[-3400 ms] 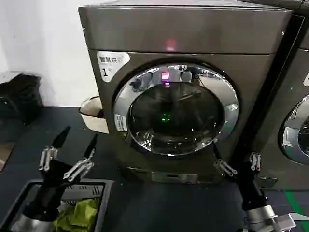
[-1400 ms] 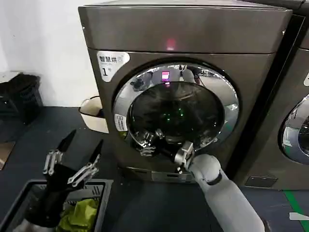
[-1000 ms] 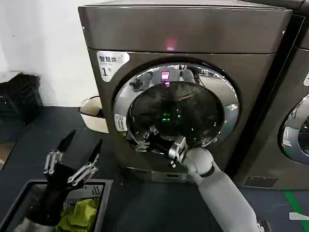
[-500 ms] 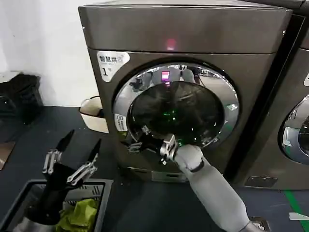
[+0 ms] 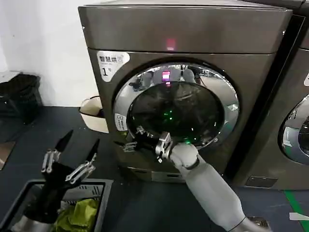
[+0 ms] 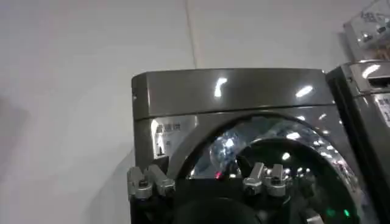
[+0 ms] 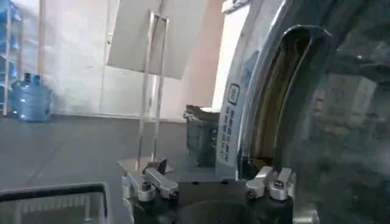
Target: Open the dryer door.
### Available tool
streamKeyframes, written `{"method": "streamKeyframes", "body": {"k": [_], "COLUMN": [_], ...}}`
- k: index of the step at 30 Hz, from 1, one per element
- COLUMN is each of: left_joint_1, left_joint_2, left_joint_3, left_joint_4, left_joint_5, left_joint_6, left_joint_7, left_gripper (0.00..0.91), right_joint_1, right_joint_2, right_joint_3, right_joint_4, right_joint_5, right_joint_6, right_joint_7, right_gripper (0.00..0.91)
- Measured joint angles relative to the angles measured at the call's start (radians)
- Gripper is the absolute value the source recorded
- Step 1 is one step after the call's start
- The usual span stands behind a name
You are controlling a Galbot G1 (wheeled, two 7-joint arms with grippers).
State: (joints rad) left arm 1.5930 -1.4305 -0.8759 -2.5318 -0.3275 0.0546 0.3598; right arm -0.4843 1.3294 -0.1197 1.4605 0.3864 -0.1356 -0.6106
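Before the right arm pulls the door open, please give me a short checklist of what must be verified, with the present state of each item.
1. Right hand is at the lower left rim of the door: ok.
2. Fingers are hooked behind the rim: cannot tell; the right wrist view shows the rim edge close beside the hand, but not the contact.
3. Door has come off the dryer: cannot tell; the head view shows no clear gap.
4. Left hand is out of the door's swing: ok; it hangs open, low and to the left, over the basket.
5. Floor in front of the door carries no obstacle: ok, apart from the basket at the left.
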Motion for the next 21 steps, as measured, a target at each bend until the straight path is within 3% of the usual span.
{"method": "streamKeyframes", "body": {"k": [11,21], "left_joint_1": [-0.057,-0.102], "left_joint_2": [0.057,0.119], "left_joint_3": [-0.059,-0.11], "left_joint_4": [0.069,0.161], "left_joint_5": [-0.023,-0.136], "left_joint_6": [-0.004,-0.003], "left_joint_7": [-0.116,-0.045], "left_gripper": [0.907,0.907], "right_joint_1": [-0.013,-0.031], "right_joint_2": [-0.036,-0.075], "right_joint_3": [0.039,0.065], "right_joint_4": [0.02,0.05], "right_joint_5": [0.047,0.085], "right_joint_6": [0.003,0.0], "right_joint_7": [-0.241,-0.42], "right_gripper": [0.907,0.907]}}
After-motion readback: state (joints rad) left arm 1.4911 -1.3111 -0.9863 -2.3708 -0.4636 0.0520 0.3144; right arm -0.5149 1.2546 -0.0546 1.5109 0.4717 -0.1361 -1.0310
